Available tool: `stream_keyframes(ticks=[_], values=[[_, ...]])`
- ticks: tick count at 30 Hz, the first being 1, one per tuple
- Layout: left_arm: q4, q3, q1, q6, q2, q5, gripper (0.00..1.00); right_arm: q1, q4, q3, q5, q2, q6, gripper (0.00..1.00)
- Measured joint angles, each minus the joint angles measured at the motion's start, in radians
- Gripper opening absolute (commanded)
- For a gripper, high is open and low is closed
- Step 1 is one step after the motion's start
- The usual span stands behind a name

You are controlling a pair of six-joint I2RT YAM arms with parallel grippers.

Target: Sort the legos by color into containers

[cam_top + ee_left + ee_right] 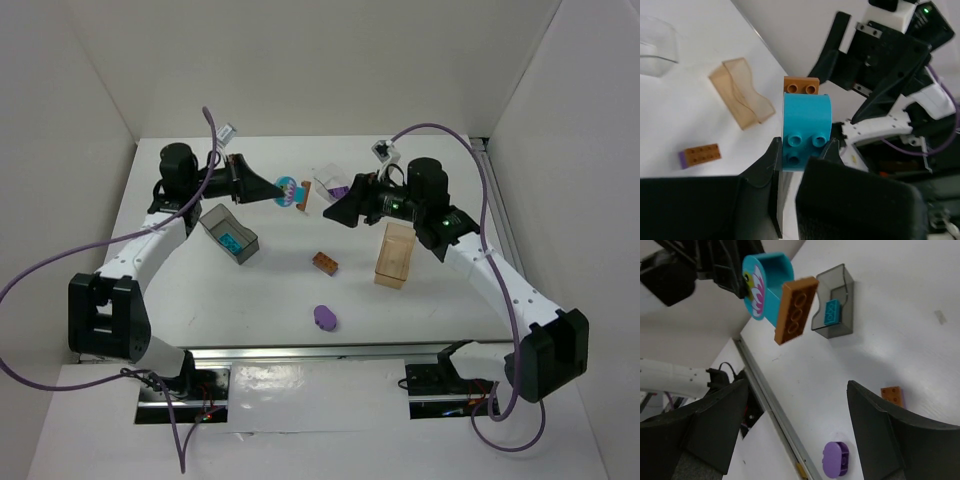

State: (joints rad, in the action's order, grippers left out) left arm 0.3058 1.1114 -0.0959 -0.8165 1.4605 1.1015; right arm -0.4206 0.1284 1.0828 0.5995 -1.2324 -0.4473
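– Jaws first, please. What have the left ones got?

– My left jaws are shut tight on a teal lego with a round top. A flat orange-brown lego is stuck on its far end. I hold both up in the air, over the worktop.

– Can you see anything else on the teal one?

– Yes. My right wrist camera shows a pink and white flower picture on one flat side.

– And the right jaws?

– My right jaws are wide open with nothing in them. They point at the teal lego from the other side. They are near it but not touching.

– Where is all that, seen from above?

– At the back of the worktop, just beside the clear box. A purple lego sits in that box.

– And the other boxes?

– The grey box lies on the left, close to my left arm. One teal brick lies inside it. The tan box lies on the right, close to my right arm.

– Is anything loose?

– Two things. An orange-brown brick lies on the worktop between the grey box and the tan box, touching neither. It has a bit of purple at one end. A purple oval piece lies alone, nearer to the arm bases and well apart from the boxes.
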Motion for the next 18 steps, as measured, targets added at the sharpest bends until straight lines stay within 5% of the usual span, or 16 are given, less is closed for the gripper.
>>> stream_keyframes(ticks=[9,18], values=[[0.512,-0.104,-0.002,-0.379,0.047,0.164,0.0,0.0,-0.23,-0.014,0.173,-0.104,-0.097,0.88],[0.585,-0.104,-0.002,-0.422,0.047,0.193,0.0,-0.032,-0.392,-0.014,0.25,-0.209,-0.189,0.83]])
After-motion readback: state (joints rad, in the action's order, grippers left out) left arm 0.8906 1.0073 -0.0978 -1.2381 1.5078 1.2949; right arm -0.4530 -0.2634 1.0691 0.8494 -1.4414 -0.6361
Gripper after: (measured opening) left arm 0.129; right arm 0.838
